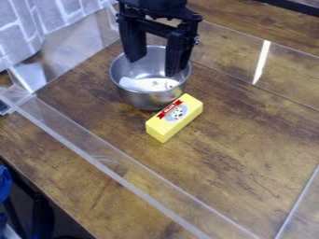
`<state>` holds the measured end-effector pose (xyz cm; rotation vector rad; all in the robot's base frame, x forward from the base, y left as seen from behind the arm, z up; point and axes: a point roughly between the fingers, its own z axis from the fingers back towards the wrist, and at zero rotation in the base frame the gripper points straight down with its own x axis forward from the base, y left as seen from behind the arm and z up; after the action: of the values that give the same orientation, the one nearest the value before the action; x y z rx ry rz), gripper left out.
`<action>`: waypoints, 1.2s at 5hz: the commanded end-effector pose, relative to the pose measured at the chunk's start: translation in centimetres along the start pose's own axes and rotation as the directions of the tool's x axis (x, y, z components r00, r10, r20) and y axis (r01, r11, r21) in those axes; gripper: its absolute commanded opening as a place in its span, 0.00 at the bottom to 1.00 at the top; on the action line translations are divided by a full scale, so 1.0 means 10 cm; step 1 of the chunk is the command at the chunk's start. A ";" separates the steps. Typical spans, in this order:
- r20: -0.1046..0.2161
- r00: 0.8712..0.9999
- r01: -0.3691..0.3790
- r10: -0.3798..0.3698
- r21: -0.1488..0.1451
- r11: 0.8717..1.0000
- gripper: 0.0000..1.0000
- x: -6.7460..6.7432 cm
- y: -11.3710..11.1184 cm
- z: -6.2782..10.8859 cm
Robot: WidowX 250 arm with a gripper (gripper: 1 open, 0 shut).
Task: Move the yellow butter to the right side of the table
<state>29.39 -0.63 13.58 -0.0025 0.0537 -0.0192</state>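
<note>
The yellow butter (173, 119) is a small yellow box with a white-and-red label, lying flat on the table (249, 159) just right of and in front of a steel bowl. My gripper (157, 73) hangs pointing down over the bowl, behind and slightly left of the butter. Its two black fingers (130, 56) stand wide apart, open, with nothing between them. The fingertips reach down to about the bowl's rim and do not touch the butter.
The steel bowl (147, 86) sits under the gripper. Clear acrylic rails (88, 149) run along the table's left and front edges. White tiled panels (32, 28) stand at the back left. Bare wood lies to the right of the butter.
</note>
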 end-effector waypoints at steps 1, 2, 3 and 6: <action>-0.005 1.000 0.007 -0.007 0.000 1.000 1.00 0.08 0.00 -0.15; 0.007 0.999 0.048 -0.048 0.000 0.999 1.00 0.10 -0.04 -0.38; 0.028 0.997 0.075 -0.075 -0.009 0.997 1.00 0.10 -0.03 -0.60; 0.038 0.994 0.105 -0.104 -0.007 0.994 1.00 0.24 -0.01 -1.06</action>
<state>30.51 -0.85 2.01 -0.0146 0.0531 -0.1256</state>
